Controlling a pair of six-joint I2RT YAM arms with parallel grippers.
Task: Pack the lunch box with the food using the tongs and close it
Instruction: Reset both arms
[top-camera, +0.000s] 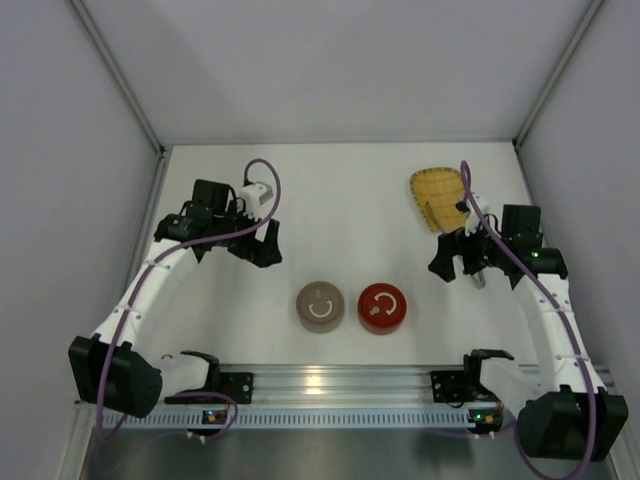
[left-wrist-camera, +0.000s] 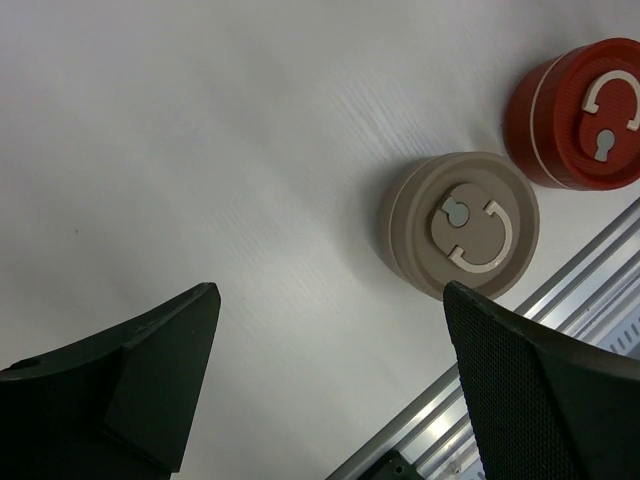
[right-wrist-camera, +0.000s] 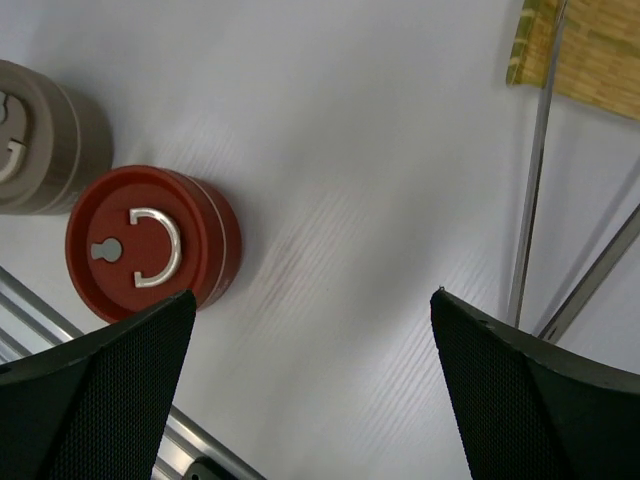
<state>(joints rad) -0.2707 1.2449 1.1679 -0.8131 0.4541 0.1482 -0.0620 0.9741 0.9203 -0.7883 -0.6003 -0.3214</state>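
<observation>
The lunch box shows as two round tins with their lids on, a beige tin and a red tin, side by side near the front rail. The slim metal tongs lie partly on the table and partly on the woven tray, to the right of my right gripper. My left gripper hangs open and holds nothing, behind and to the left of the beige tin. My right gripper is open and holds nothing, to the right of the red tin. No food is in view.
A yellow woven tray lies at the back right, partly under the right arm's cable. The aluminium rail runs along the near edge, just in front of the tins. White walls close in the table on three sides.
</observation>
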